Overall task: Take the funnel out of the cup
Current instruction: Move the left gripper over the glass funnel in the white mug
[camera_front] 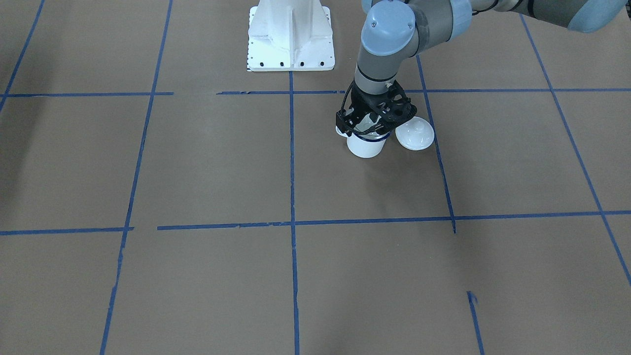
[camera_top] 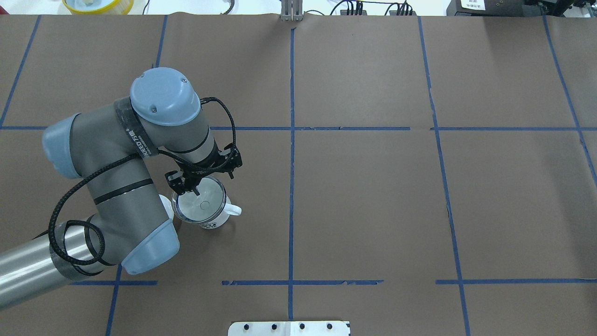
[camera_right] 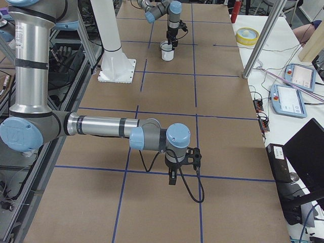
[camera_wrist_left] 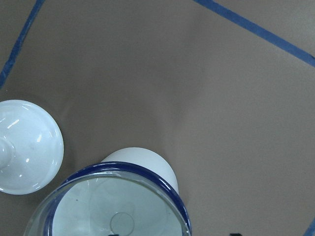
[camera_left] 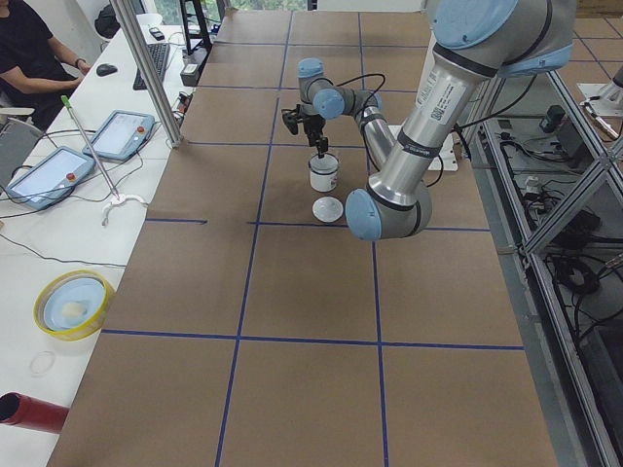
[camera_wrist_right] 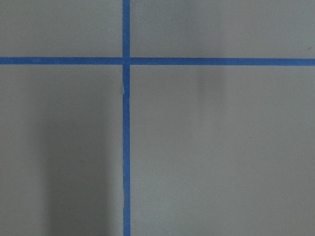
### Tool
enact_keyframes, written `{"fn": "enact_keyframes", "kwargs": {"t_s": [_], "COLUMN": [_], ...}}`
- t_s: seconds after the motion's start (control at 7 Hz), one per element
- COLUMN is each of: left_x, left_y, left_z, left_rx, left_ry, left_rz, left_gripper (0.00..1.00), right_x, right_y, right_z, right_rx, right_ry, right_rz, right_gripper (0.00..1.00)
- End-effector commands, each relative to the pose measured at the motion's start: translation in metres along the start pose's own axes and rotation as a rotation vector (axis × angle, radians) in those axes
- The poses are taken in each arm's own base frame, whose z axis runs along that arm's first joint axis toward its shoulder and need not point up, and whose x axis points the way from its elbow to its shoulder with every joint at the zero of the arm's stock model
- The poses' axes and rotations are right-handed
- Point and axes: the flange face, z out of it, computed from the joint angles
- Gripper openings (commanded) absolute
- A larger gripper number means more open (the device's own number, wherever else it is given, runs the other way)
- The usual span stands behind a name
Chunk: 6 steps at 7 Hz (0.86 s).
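We see the clear funnel [camera_top: 201,201] seated in the white cup [camera_top: 213,223], its wide mouth resting on the blue rim, on the robot's left half of the bench [camera_top: 373,210]. The left gripper [camera_top: 190,189] points straight down at the funnel's far rim with its fingers still well apart. They do not yet pinch the rim. A white lid [camera_front: 415,134] lies just beside the cup. The right gripper [camera_right: 172,178] hovers low over blue tape [camera_wrist_right: 126,147], well apart from the cup, and it stands wide open.

Brown table paper [camera_wrist_right: 221,147], two blue tape lines [camera_wrist_right: 126,147] crossing upper left, soft shadows
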Motion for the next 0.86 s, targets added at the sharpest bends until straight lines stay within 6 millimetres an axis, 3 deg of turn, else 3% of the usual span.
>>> {"fn": "enact_keyframes", "kwargs": {"t_s": [0.0, 0.29, 0.71], "left_x": [0.0006, 0.0013, 0.0019], "left_y": [-0.0010, -0.0004, 0.0000], "left_z": [0.0035, 0.0091, 0.0085], "left_rx": [-0.001, -0.004, -0.004], "left_ry": [-0.003, -0.003, -0.002], "left_rz": [-0.001, 0.005, 0.007], "left_gripper": [0.52, 0.52, 0.26], "right_x": [0.0005, 0.0000, 0.0000], "right_y": [0.0001, 0.0000, 0.0000], "right_z": [0.0005, 0.0000, 0.0000], "right_rx": [-0.001, 0.000, 0.000], "right_ry": [0.000, 0.000, 0.000], "right_rz": [0.001, 0.000, 0.000], "right_gripper": [1.00, 1.00, 1.00]}}
